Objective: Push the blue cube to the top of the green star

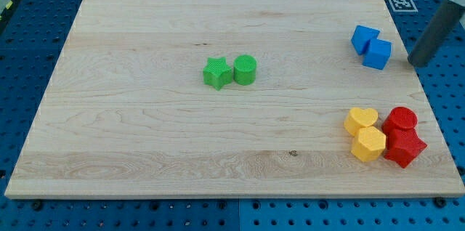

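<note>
Camera view. The arm carried no gripper, so no open or closed state applied; my tip (415,63) rested just right of the two blue blocks at the bench's (145,151) right edge. The blue cube (377,54) touched a second blue block (364,38), well apart from the green star (216,73), which touched a green cylinder (245,70) near the centre. Judged stage: approach, no push begun. The next move probably called for a leftward push, separating the cube from its neighbour. Open board lay between; yellow (365,134) and red (402,136) blocks clustered lower right.
</note>
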{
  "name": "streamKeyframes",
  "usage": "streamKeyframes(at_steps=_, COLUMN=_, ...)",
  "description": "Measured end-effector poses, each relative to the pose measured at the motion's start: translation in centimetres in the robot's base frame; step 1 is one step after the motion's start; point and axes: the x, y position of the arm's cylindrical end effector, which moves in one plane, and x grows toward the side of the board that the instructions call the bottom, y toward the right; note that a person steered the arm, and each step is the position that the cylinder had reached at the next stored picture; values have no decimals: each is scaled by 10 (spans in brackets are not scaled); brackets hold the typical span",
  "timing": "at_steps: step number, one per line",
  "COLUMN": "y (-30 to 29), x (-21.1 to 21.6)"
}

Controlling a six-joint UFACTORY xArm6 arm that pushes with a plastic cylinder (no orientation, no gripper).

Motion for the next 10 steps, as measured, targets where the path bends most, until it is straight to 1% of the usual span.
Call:
streamKeyframes(at_steps=1, y=0, x=-5)
streamKeyframes(at_steps=2, y=-2, x=-20)
streamKeyframes(at_steps=4, y=-16, x=8)
streamKeyframes(at_steps=6, y=-56, x=8)
streamKeyframes(at_steps=7, y=-62, x=7)
streamKeyframes(at_steps=8, y=-62, x=-8)
streamKeyframes(at_steps=10, y=-104, x=-9)
